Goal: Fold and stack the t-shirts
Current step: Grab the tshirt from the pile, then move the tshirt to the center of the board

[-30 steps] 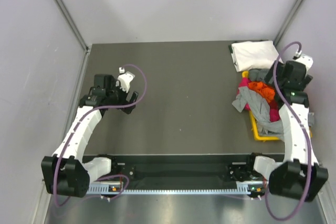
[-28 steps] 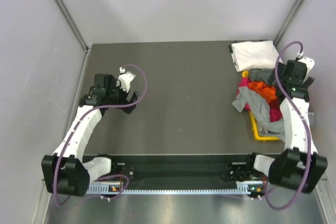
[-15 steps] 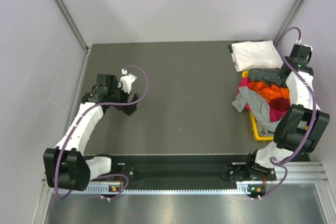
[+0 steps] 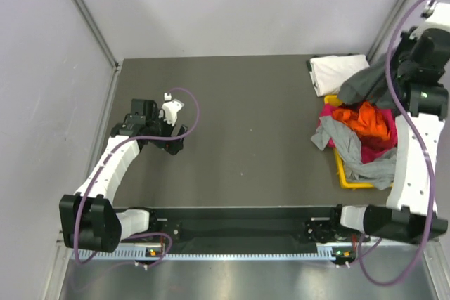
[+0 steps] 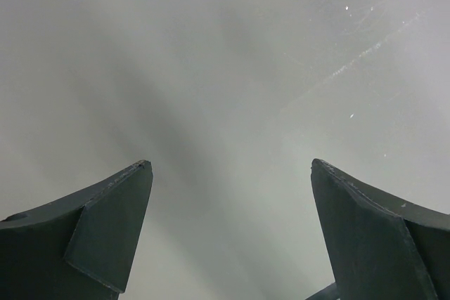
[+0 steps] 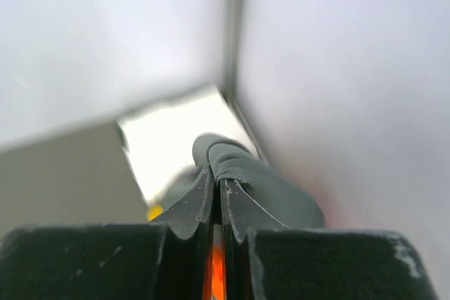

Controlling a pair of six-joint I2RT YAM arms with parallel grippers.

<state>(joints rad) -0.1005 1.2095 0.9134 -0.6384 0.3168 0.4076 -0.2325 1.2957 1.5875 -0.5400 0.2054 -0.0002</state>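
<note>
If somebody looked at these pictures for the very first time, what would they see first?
Probably the bright heap of t-shirts on the right side of the table, with orange and pink ones spilling over a yellow bin. Just above it, the right gripper is pinched shut on a dark grey t-shirt that dangles from it, beside a folded white t-shirt in the far right corner.

Right gripper (image 6: 216,179), previously open, has clamped onto the dark grey t-shirt (image 4: 362,86). Its arm has risen toward the far right corner, drawing that shirt up off the pile (image 4: 365,123).
</note>
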